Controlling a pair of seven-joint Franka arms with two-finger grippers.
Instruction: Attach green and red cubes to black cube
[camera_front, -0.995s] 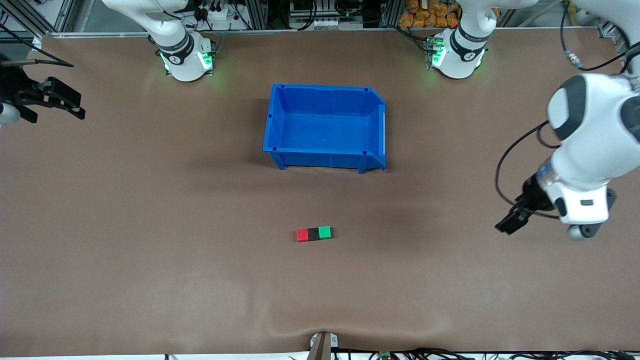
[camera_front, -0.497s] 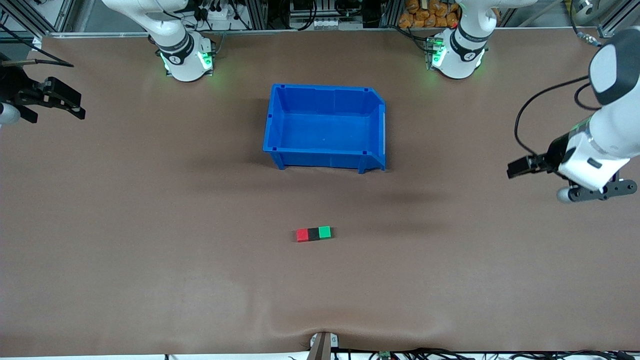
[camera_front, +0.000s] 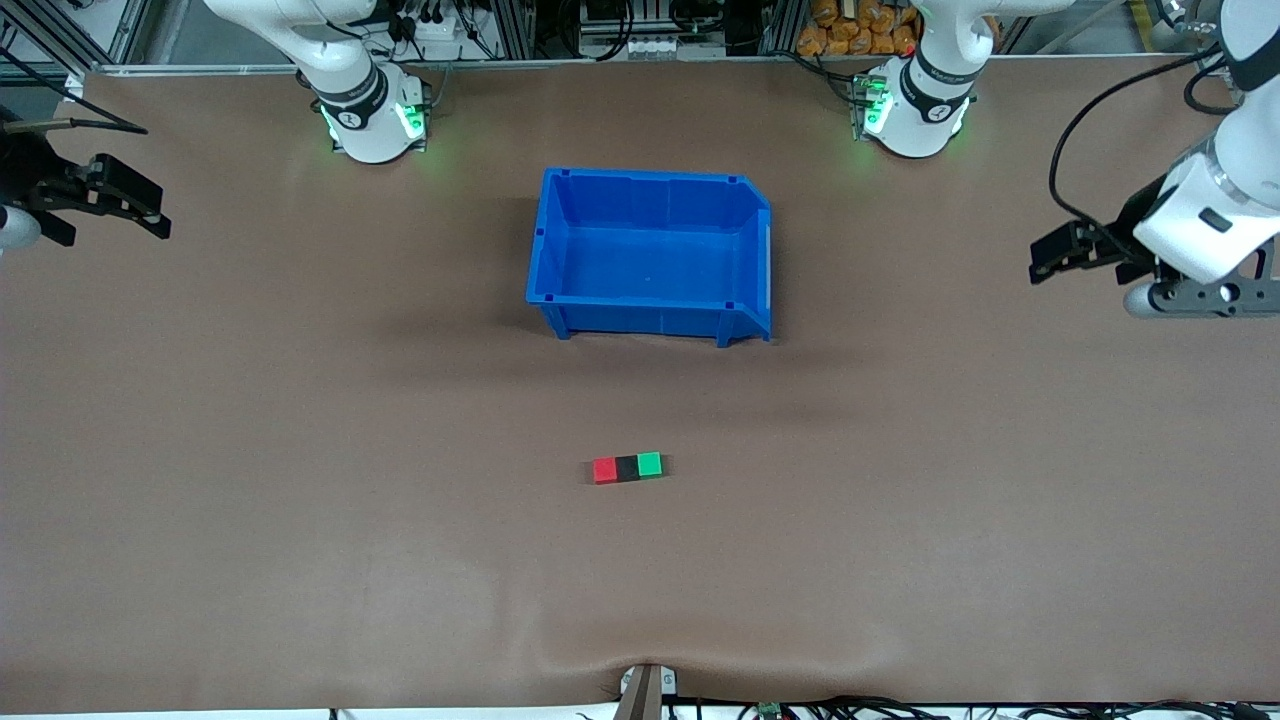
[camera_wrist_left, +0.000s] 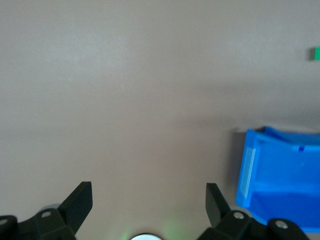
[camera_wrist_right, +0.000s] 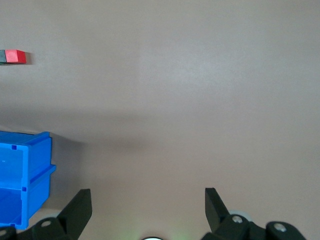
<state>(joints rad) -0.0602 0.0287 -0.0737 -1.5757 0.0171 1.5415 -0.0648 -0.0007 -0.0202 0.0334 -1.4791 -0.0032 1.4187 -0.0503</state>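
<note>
The red cube (camera_front: 604, 470), the black cube (camera_front: 626, 468) and the green cube (camera_front: 650, 464) lie in one touching row on the brown table, the black one in the middle, nearer to the front camera than the blue bin. My left gripper (camera_front: 1060, 254) is open and empty, up over the table's left-arm end. My right gripper (camera_front: 125, 197) is open and empty over the right-arm end. The right wrist view shows the red cube (camera_wrist_right: 16, 56) with the black cube (camera_wrist_right: 2, 57) at the frame edge. The left wrist view shows the green cube (camera_wrist_left: 315, 52).
A blue bin (camera_front: 744, 266) stands empty mid-table, toward the arms' bases; it also shows in the left wrist view (camera_wrist_left: 280, 180) and the right wrist view (camera_wrist_right: 25, 175). A small clamp (camera_front: 645, 690) sits at the table's front edge.
My left arm has lifted and drawn back toward the table's left-arm end and its base. The cube row and my right arm have not moved.
</note>
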